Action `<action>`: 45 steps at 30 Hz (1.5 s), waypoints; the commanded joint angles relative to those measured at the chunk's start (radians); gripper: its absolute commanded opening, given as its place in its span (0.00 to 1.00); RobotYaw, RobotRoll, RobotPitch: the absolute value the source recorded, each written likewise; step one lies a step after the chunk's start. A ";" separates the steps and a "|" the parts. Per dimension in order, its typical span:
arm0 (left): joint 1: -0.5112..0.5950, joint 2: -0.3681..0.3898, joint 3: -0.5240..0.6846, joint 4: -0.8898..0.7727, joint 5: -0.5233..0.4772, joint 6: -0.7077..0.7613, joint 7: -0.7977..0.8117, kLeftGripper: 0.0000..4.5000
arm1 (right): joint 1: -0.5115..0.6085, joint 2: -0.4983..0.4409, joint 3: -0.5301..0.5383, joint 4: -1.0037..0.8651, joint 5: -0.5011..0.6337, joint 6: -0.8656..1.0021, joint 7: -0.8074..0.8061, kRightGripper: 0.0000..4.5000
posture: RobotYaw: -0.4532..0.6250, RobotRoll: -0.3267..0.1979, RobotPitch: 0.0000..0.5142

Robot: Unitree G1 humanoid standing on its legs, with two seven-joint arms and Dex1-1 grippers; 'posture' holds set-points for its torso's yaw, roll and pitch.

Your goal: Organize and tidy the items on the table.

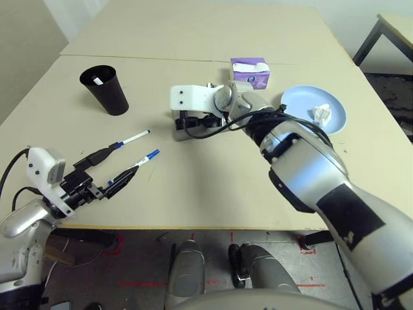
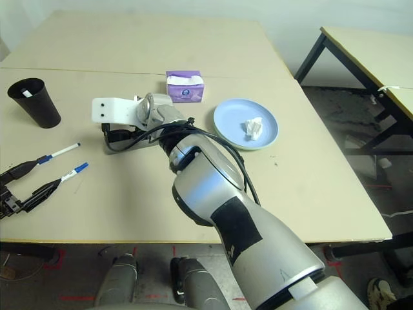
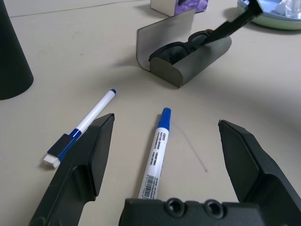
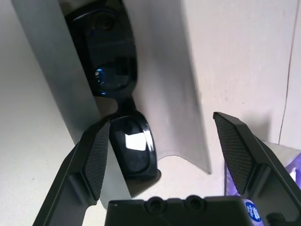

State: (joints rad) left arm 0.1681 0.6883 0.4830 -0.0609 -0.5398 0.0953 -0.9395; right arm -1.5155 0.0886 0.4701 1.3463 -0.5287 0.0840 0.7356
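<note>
Beige table [image 1: 206, 174] with cup [image 1: 106, 92], two markers [image 3: 154, 162], glasses case [image 3: 188, 63], tissue box [image 2: 184, 89], plate [image 2: 232, 119].

Tissue box [image 2: 185, 92], purple with a pale top, stood near the pale-blue plate, in picture terms to its left; white tissue showed at its opening; a blue-and-white emblem marked its side; second table [image 2: 387, 64] stood apart beyond the right side, pale top, black legs, a white strip at its edge; floor [image 2: 342, 187] grey, marked with red tape lines; shoe [image 2: 382, 294] at the lower right corner; wall [image 2: 193, 13] pale, behind.
</note>
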 commanded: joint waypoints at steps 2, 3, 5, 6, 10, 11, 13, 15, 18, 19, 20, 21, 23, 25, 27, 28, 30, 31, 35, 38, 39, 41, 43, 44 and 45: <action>-0.013 -0.011 -0.032 0.030 0.019 -0.015 -0.007 1.00 | -0.090 -0.017 -0.122 0.001 0.101 0.042 0.020 0.99 | 0.53 0.62 0.30; -0.015 -0.012 -0.035 0.032 0.020 -0.016 -0.006 1.00 | -0.105 -0.023 -0.140 0.000 0.114 0.047 0.024 0.99 | 0.53 0.62 0.30; -0.018 -0.012 -0.040 0.036 0.020 -0.018 -0.006 1.00 | -0.139 -0.039 -0.190 -0.004 0.158 0.069 0.053 0.99 | 0.52 0.62 0.31; -0.020 -0.011 -0.042 0.038 0.021 -0.019 -0.007 1.00 | -0.154 -0.047 -0.214 -0.006 0.179 0.080 0.072 0.99 | 0.52 0.62 0.31; -0.026 -0.007 -0.042 0.048 0.019 -0.019 -0.011 1.00 | -0.196 -0.108 -0.303 -0.024 0.265 0.132 0.185 0.99 | 0.52 0.62 0.31; -0.026 -0.007 -0.041 0.047 0.018 -0.018 -0.011 1.00 | -0.196 -0.130 -0.323 -0.034 0.286 0.145 0.220 0.99 | 0.52 0.62 0.31; -0.026 -0.007 -0.038 0.047 0.015 -0.017 -0.011 1.00 | -0.179 -0.176 -0.350 -0.059 0.321 0.175 0.286 0.99 | 0.52 0.62 0.31; -0.025 -0.006 -0.036 0.046 0.013 -0.015 -0.013 1.00 | -0.135 -0.228 -0.361 -0.101 0.345 0.199 0.344 0.99 | 0.52 0.62 0.32; -0.026 -0.002 -0.037 0.044 0.012 -0.010 -0.016 1.00 | -0.025 -0.315 -0.374 -0.227 0.386 0.248 0.409 0.99 | 0.51 0.62 0.32; -0.029 0.001 -0.039 0.045 0.012 -0.008 -0.017 1.00 | 0.030 -0.348 -0.382 -0.299 0.405 0.278 0.429 0.99 | 0.51 0.62 0.32; -0.033 0.003 -0.039 0.047 0.011 -0.006 -0.019 1.00 | 0.086 -0.376 -0.392 -0.379 0.427 0.312 0.441 0.99 | 0.50 0.62 0.33; -0.038 0.006 -0.041 0.051 0.012 -0.004 -0.021 1.00 | 0.152 -0.404 -0.411 -0.472 0.455 0.347 0.446 0.99 | 0.50 0.62 0.32; -0.050 0.012 -0.048 0.060 0.013 -0.001 -0.028 1.00 | 0.290 -0.454 -0.441 -0.655 0.503 0.391 0.436 0.99 | 0.49 0.62 0.33; -0.061 0.017 -0.055 0.063 0.014 0.004 -0.033 1.00 | 0.420 -0.493 -0.468 -0.817 0.543 0.420 0.415 0.99 | 0.48 0.62 0.33; -0.069 0.023 -0.058 0.066 0.015 0.007 -0.040 1.00 | 0.522 -0.514 -0.500 -0.939 0.585 0.449 0.384 0.99 | 0.47 0.62 0.33; -0.075 0.025 -0.059 0.070 0.015 0.009 -0.042 1.00 | 0.572 -0.521 -0.519 -0.990 0.609 0.455 0.371 0.99 | 0.47 0.62 0.33; -0.084 0.032 -0.061 0.076 0.015 0.010 -0.048 1.00 | 0.675 -0.529 -0.559 -1.083 0.665 0.446 0.359 0.99 | 0.47 0.62 0.33; -0.087 0.036 -0.060 0.080 0.014 0.012 -0.050 1.00 | 0.722 -0.518 -0.591 -1.127 0.708 0.441 0.348 0.99 | 0.47 0.62 0.33; -0.097 0.051 -0.050 0.089 0.008 0.020 -0.056 1.00 | 0.875 -0.506 -0.635 -1.245 0.813 0.397 0.340 0.99 | 0.47 0.62 0.33; -0.105 0.058 -0.036 0.095 0.001 0.030 -0.049 1.00 | 0.983 -0.503 -0.621 -1.305 0.855 0.332 0.362 0.99 | 0.47 0.62 0.33; -0.108 0.059 -0.032 0.095 -0.001 0.036 -0.043 1.00 | 1.023 -0.492 -0.626 -1.316 0.878 0.307 0.367 0.99 | 0.47 0.62 0.33; -0.112 0.061 -0.030 0.095 0.001 0.043 -0.036 1.00 | 1.106 -0.485 -0.619 -1.322 0.904 0.248 0.394 0.99 | 0.47 0.62 0.33; -0.114 0.062 -0.031 0.095 0.006 0.045 -0.034 1.00 | 1.193 -0.489 -0.587 -1.319 0.905 0.170 0.440 0.99 | 0.47 0.62 0.33; -0.116 0.062 -0.031 0.095 0.007 0.046 -0.033 1.00 | 1.217 -0.494 -0.575 -1.316 0.904 0.144 0.453 0.99 | 0.47 0.62 0.33; -0.117 0.062 -0.031 0.095 0.008 0.047 -0.031 1.00 | 1.240 -0.492 -0.566 -1.304 0.903 0.110 0.464 0.99 | 0.47 0.62 0.33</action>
State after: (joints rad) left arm 0.0516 0.7415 0.4527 0.0264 -0.5406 0.1334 -0.9725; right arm -0.2874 -0.3960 -0.1141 0.0402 0.3665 0.2508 1.1742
